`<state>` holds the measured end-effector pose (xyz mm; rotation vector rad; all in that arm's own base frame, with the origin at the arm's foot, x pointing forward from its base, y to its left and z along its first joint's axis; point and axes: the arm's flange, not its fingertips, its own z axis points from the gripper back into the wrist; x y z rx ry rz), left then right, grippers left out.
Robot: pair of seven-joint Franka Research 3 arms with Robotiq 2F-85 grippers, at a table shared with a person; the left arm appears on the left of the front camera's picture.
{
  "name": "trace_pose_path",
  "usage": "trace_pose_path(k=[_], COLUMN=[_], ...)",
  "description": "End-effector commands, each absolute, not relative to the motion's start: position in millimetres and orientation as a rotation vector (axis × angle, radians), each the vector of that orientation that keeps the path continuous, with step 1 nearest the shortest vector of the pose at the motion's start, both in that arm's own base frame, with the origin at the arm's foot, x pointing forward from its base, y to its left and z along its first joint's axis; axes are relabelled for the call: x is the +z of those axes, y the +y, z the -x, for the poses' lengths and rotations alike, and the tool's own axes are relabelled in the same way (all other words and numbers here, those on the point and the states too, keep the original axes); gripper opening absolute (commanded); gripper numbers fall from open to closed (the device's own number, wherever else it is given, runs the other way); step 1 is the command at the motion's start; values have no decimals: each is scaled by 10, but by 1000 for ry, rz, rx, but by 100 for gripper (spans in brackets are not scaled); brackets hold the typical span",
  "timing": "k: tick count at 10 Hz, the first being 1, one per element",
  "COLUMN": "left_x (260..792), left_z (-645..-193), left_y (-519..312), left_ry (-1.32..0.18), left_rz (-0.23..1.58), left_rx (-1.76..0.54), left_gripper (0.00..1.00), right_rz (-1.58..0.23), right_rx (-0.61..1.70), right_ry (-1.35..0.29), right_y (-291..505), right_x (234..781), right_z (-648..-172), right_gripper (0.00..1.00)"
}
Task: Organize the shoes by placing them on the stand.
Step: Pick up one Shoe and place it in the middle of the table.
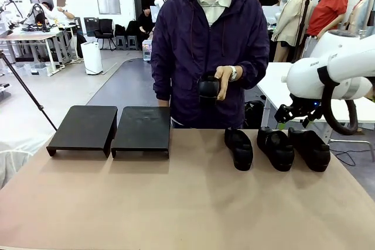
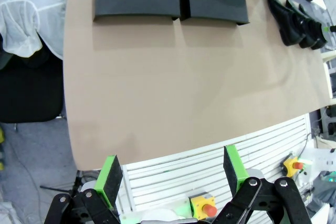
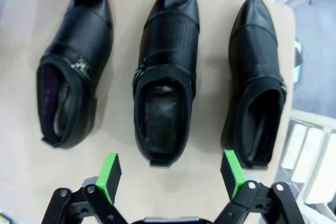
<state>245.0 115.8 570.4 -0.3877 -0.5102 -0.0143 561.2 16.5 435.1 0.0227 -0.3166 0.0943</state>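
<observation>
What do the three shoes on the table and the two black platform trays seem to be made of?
The three shoes: likely leather or a synthetic look-alike, black, semi-gloss; soft highlights on the smooth toes, fine perforated panels across the middle. The platform trays: matte black, flat, no reflections; painted board, metal or plastic, the look leaves it open.

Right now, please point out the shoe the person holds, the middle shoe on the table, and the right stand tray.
held shoe (image 1: pixel 205 89): front view, glossy side.
middle shoe (image 3: pixel 169 51): right wrist view, perforated upper.
right stand tray (image 1: pixel 142 127): front view, flat top.
</observation>
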Motion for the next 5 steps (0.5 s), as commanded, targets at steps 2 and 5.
trace_pose_path(k=[2,5], left_x=[5697,5697], left_z=[-2450,-2450], left_y=[1171,1171], left_ry=[-511,-511], left_rz=[384,384], left_rx=[-22,-22], left_gripper=[100,100], right_rz=[16,34], right_rx=[-2,-21], right_ry=[-362,-329], right_y=[102,103], right_x=[4141,3866], right_z=[-5886,-6014], right_gripper=[100,100])
